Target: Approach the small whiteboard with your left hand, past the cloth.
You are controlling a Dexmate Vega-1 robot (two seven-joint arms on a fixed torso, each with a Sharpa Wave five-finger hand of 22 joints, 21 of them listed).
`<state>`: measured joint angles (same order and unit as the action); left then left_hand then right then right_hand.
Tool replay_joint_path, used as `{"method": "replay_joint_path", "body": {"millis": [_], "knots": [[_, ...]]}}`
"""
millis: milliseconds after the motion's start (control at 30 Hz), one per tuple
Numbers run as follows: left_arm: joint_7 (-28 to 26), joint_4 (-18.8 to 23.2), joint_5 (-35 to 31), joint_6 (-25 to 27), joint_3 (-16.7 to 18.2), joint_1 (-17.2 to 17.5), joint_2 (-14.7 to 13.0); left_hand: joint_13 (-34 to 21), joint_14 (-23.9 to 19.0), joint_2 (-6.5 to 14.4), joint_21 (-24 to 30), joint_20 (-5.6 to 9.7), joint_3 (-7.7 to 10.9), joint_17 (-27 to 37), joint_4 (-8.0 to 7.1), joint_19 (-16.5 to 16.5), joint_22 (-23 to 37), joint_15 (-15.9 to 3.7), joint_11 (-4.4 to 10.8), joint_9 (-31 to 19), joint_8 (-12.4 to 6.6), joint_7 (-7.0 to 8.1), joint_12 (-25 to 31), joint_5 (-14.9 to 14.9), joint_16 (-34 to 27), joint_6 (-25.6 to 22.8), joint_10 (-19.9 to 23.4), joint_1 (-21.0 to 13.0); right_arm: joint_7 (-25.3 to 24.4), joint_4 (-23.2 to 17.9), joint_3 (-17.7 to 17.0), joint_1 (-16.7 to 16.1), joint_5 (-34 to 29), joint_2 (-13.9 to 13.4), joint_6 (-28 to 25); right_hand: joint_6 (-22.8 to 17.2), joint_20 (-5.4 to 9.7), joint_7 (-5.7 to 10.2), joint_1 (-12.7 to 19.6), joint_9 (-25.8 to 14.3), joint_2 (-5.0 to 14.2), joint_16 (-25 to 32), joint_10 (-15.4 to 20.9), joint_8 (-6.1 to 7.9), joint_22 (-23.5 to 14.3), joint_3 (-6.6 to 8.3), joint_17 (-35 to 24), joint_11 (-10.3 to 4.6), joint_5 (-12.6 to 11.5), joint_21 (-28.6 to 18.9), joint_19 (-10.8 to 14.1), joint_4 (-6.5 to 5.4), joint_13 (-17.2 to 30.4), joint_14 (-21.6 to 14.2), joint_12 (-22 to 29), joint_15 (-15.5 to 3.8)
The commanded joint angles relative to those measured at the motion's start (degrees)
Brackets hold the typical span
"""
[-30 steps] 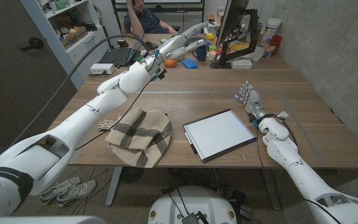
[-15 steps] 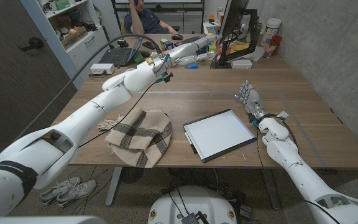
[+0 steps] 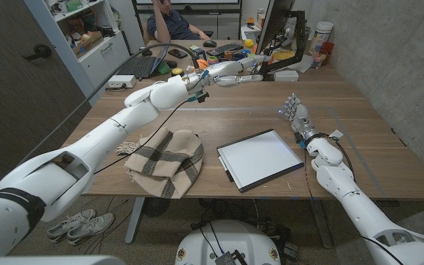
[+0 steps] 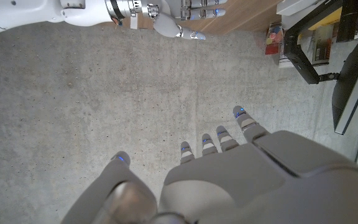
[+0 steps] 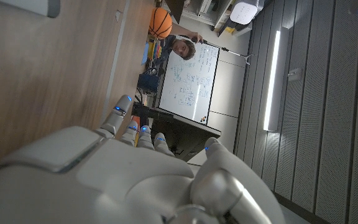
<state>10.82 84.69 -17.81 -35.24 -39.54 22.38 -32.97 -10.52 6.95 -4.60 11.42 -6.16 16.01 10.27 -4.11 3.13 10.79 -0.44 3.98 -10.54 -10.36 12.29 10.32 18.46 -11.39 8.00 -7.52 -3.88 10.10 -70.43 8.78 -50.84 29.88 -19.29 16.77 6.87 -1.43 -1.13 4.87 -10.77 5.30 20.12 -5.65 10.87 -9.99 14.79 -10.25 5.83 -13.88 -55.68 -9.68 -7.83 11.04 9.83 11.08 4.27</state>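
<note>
The left robot hand (image 3: 238, 71) has swung from pointing up toward the back of the frame to reaching rightward across the upper middle, fingers stretched out and holding nothing. It now hangs high above the surface (image 3: 197, 121), beyond the cloth (image 3: 165, 162) at lower left. The small whiteboard (image 3: 259, 159) lies at centre-right, so descent remains. The right robot hand (image 3: 295, 117) waits empty, fingers pointing level toward the back of the table.
</note>
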Motion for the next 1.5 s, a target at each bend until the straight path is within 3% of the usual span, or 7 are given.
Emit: {"method": "replay_joint_path", "body": {"millis": [33, 700, 833, 1233, 1433, 1500], "knots": [[5.5, -0.7, -0.1, -0.1, -1.9, -0.9, 0.7, -0.2, 0.8, -0.8, 0.0, 0.02, -0.37, 0.2, 0.17, -0.3, 0.1, -0.39, -0.24, -0.1, -0.05, 0.31, 0.0, 0.5, 0.4, 0.6, -0.8, -0.1, 0.1, 0.6, 0.0, 0.8, 0.0, 0.1, 1.0, 0.1, -0.10, 0.02, 0.4, -0.2, 0.00, 0.0, -0.3, 0.21, -0.2, -0.23, -0.2, -0.13, -0.4, 0.0, -8.8, -0.06, 0.1, 4.6, 0.2, 0.06], [10.9, -2.1, -3.6, 1.6, -5.7, -3.2, 2.0, -0.2, 2.2, -1.7, -0.2, -0.92, -1.21, 0.1, 0.72, -0.8, 0.0, -0.22, 0.04, -0.1, -0.01, 0.33, -0.1, 0.6, 0.4, 1.9, -1.9, -0.8, 0.2, 1.0, 0.0, 0.9, 0.4, 0.1, 1.5, 0.0, -0.47, 0.15, 0.3, -0.2, -0.16, -0.2, -0.2, 0.22, -0.2, -0.46, -0.2, -0.20, -0.3, 0.4, -8.6, -0.07, 0.1, 4.4, 0.2, 0.18], [12.0, -2.6, -4.1, 1.5, -6.5, -3.5, 2.3, -0.2, 2.2, -1.9, -0.2, -0.01, -1.38, 0.1, 0.82, -1.0, 0.0, -0.23, 0.11, -0.1, -0.04, 0.34, -0.1, 0.7, 0.3, 2.2, -2.1, -1.0, 0.3, 1.1, 0.1, 1.0, 0.5, 0.1, 1.6, -0.1, -0.55, 0.15, 0.3, -0.2, -0.17, -0.3, -0.3, 0.22, -0.2, -0.51, -0.2, -0.27, -0.3, 0.5, -8.5, -0.08, 0.1, 4.4, 0.1, 0.18], [14.6, -4.3, -5.8, 1.4, -8.8, -4.6, 3.2, -0.2, 2.5, -1.9, -0.3, 0.19, -1.59, 0.1, 0.94, -1.3, 0.0, -0.10, 0.23, -0.2, -0.09, 0.35, -0.1, 0.7, 0.3, 2.5, -2.5, -1.2, 0.3, 1.5, 0.1, 1.1, 0.5, 0.2, 1.5, 0.0, -0.60, 0.15, 0.2, -0.2, -0.17, -0.4, -0.2, 0.19, -0.2, -0.60, -0.2, -0.13, -0.3, 0.7, -8.5, -0.11, 0.1, 4.3, 0.1, 0.18], [16.7, -4.6, -6.2, 1.7, -9.9, -5.2, 3.5, -0.2, 2.6, -2.0, -0.2, -1.00, -1.80, 0.2, 1.02, -1.2, 0.0, 0.16, 0.44, -0.2, -0.13, 0.37, -0.1, 0.8, 0.2, 2.9, -3.0, -1.4, 0.3, 1.6, 0.0, 1.0, 0.6, 0.3, 1.6, -0.1, -0.58, 0.18, 0.2, -0.2, -0.17, -0.4, -0.3, 0.20, -0.2, -0.64, -0.2, -0.17, -0.3, 0.8, -8.4, -0.12, 0.1, 4.3, 0.1, 0.20], [17.2, -4.6, -6.2, 1.8, -10.1, -5.3, 3.6, -0.2, 2.3, -1.9, 0.3, -2.77, -2.02, 0.2, 1.08, 0.0, 0.1, 0.10, 0.65, -0.2, -0.37, 0.38, 0.2, 0.9, -0.1, 2.9, -2.8, -1.6, 0.2, 1.7, 0.0, 1.0, 0.6, 0.3, 1.7, -0.1, -0.60, 0.21, 0.2, -0.2, -0.17, -0.5, -0.3, 0.21, -0.2, -0.66, -0.2, -0.17, -0.3, 0.9, -8.4, -0.12, 0.1, 4.3, 0.1, 0.15]]}}
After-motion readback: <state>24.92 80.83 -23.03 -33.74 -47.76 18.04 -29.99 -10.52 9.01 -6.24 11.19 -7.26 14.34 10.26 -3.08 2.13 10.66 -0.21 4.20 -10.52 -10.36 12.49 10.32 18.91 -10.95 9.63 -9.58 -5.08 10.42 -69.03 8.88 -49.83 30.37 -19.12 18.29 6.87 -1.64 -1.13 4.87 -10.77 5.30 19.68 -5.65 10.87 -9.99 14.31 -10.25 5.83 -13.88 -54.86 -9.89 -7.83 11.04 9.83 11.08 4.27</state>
